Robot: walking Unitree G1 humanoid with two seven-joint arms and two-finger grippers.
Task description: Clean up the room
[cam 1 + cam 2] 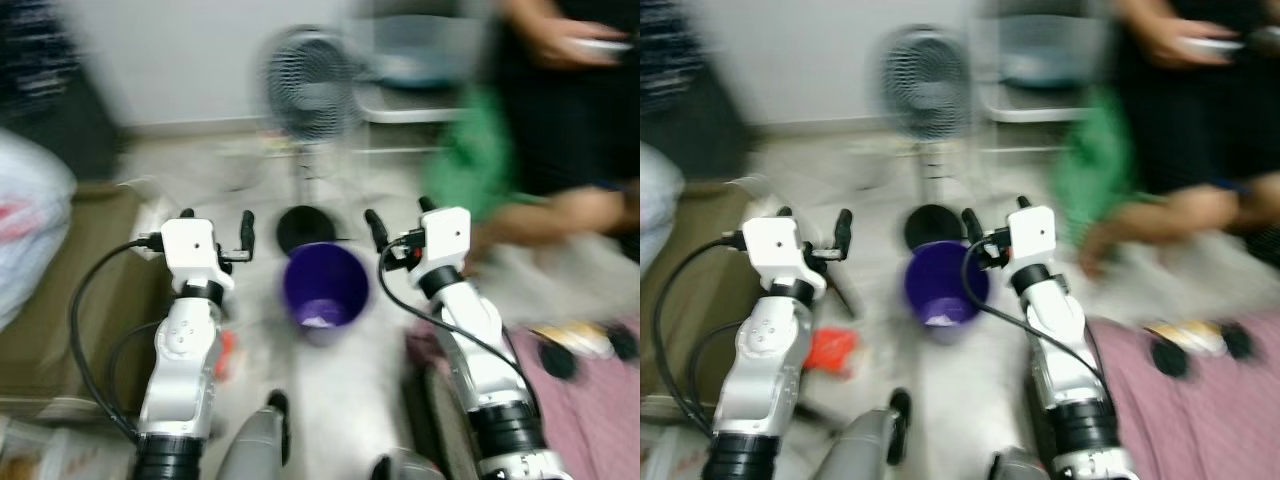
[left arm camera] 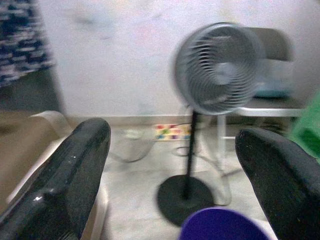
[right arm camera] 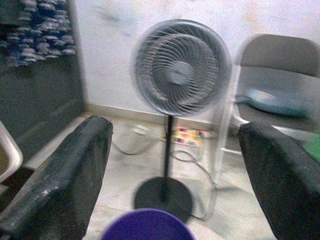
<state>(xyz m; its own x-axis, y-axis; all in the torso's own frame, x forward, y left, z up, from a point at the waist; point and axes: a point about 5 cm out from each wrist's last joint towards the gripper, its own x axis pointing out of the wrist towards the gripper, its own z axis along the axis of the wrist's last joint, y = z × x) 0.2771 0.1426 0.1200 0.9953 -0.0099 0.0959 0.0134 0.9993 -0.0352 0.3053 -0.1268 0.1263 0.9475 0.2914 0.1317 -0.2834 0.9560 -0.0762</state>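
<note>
A purple bin point(image 1: 323, 285) stands on the pale floor straight ahead, with something white lying at its bottom. My left gripper point(image 1: 217, 225) is held just left of the bin and my right gripper point(image 1: 400, 218) just right of it, both well above the rim. Each is open with nothing between its fingers. In the left wrist view the bin's rim point(image 2: 222, 225) shows low between the left gripper's point(image 2: 172, 190) black fingers. The right wrist view has the rim point(image 3: 145, 225) between the right gripper's point(image 3: 172, 180) fingers. A small red item point(image 1: 830, 350) lies on the floor by my left arm.
A standing fan point(image 1: 305, 85) with a round black base point(image 1: 305, 228) is right behind the bin, cables and a power strip point(image 2: 172, 131) beside it. A person point(image 1: 560, 120) and a grey chair point(image 1: 415, 70) are at the right. Pink cloth point(image 1: 590, 410) lies near right, a brown surface point(image 1: 60, 300) left.
</note>
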